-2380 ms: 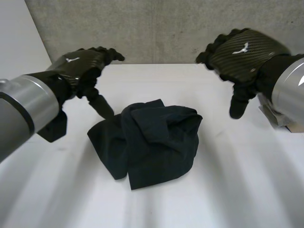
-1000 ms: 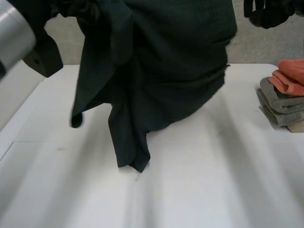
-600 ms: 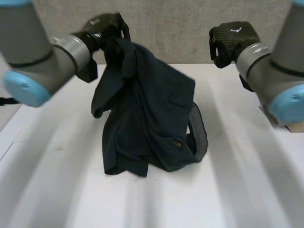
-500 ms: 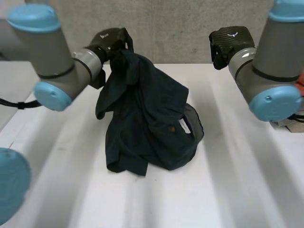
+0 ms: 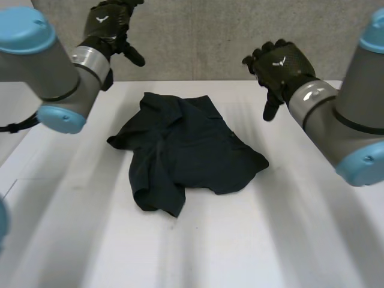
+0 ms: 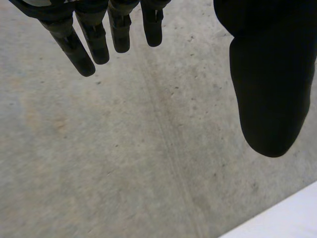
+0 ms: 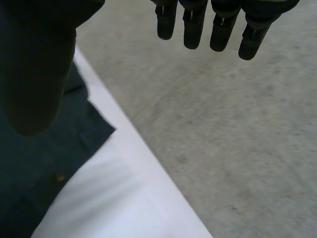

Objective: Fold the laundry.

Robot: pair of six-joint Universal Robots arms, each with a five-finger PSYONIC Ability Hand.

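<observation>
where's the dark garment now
In the head view the dark garment lies crumpled on the white table, near its middle, between the left robot hand and right robot hand, touching neither.

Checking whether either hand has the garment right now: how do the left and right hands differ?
The left hand is raised high before the wall; the right hand is lower, by the table's far edge. The right wrist view has the garment beside the right hand's thumb; past the left hand's fingers is mostly wall. Both are open and hold nothing; the garment lies crumpled on the table.
</observation>
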